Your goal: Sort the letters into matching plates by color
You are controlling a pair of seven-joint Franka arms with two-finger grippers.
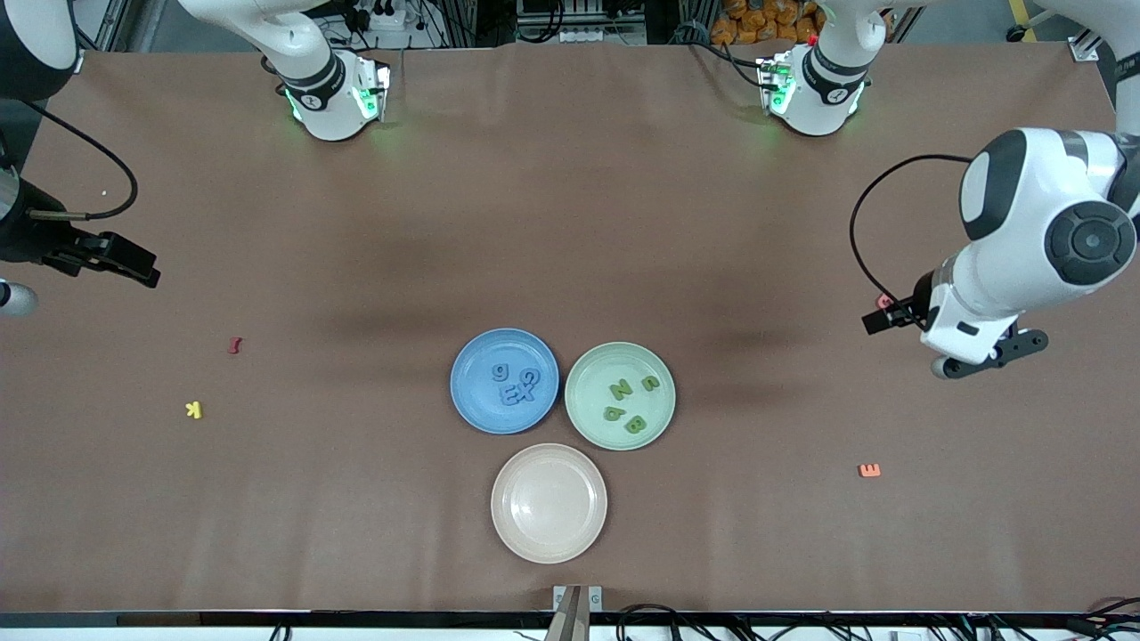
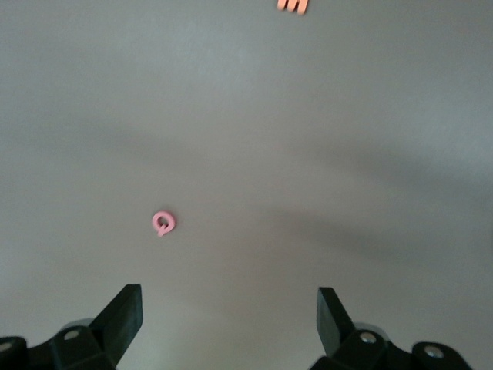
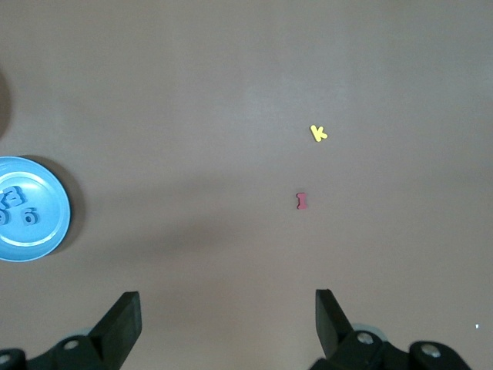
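Both colours sorted, right arm parked wide

Four small blue letters [image 1: 515, 385] lie in the round blue plate [image 1: 472, 396], four green letters [image 1: 631, 401] in the pale mint plate [image 1: 588, 409] beside it. The left gripper [image 2: 229, 308] and right gripper [image 3: 227, 312] hang open over bare table at their own ends, well apart from both.

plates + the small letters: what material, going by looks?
Blue plate, green plate, beige plate: likely matte plastic or melamine; even colour, soft dull sheen, moulded raised rims. Blue letters and green letters: probably foam or soft plastic; flat, thick-cut, solid colour, no gloss. Can't confirm either from looks alone.
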